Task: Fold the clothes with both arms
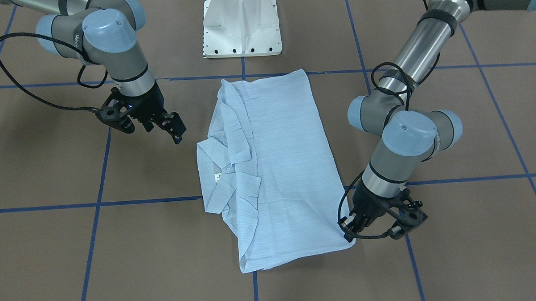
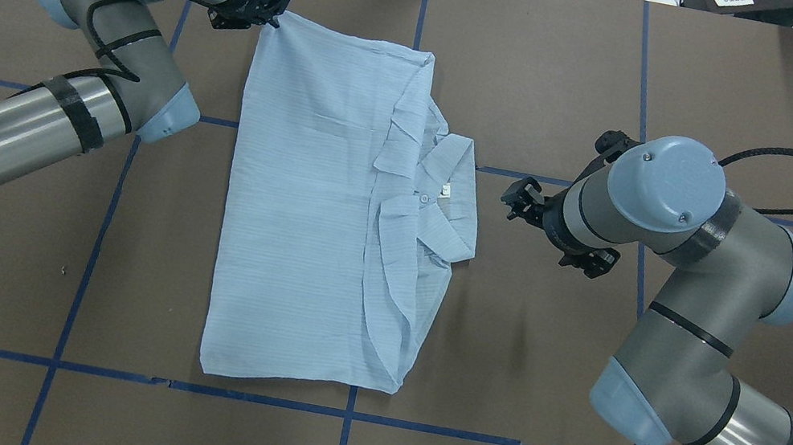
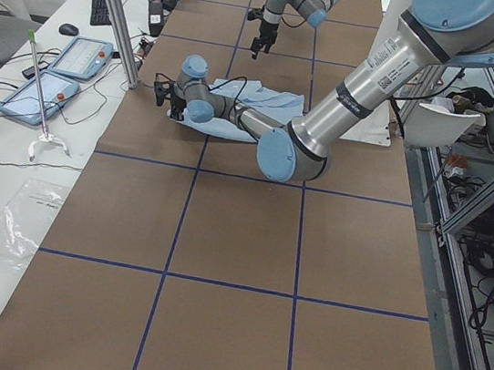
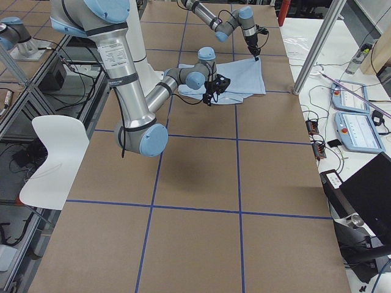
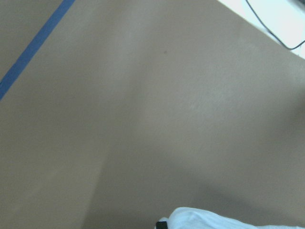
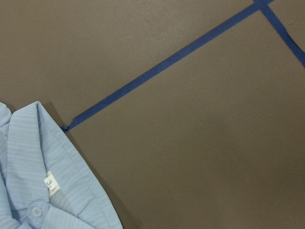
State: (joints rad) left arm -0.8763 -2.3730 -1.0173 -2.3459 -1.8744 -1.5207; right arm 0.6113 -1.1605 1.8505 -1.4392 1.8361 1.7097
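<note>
The pale-blue striped shirt [image 1: 277,168] [image 2: 299,222] lies folded into a long rectangle in the middle of the brown table. Its collar and white neck label [image 6: 50,182] face my right side. My left gripper [image 1: 349,231] [image 2: 278,12] is down at the shirt's far corner on my left side. In the left wrist view, a black fingertip [image 5: 162,224] sits against the cloth [image 5: 228,219], and the gripper is shut on that corner. My right gripper [image 1: 176,127] [image 2: 516,199] hovers open just beside the collar, apart from the cloth, with nothing in it.
The white pedestal base [image 1: 241,26] stands at the robot's side of the shirt. Blue tape lines [image 2: 346,413] grid the brown tabletop. A side table with tablets [image 3: 62,58] and cables runs along the far edge, beyond my left gripper. A white chair [image 4: 55,152] stands off the table.
</note>
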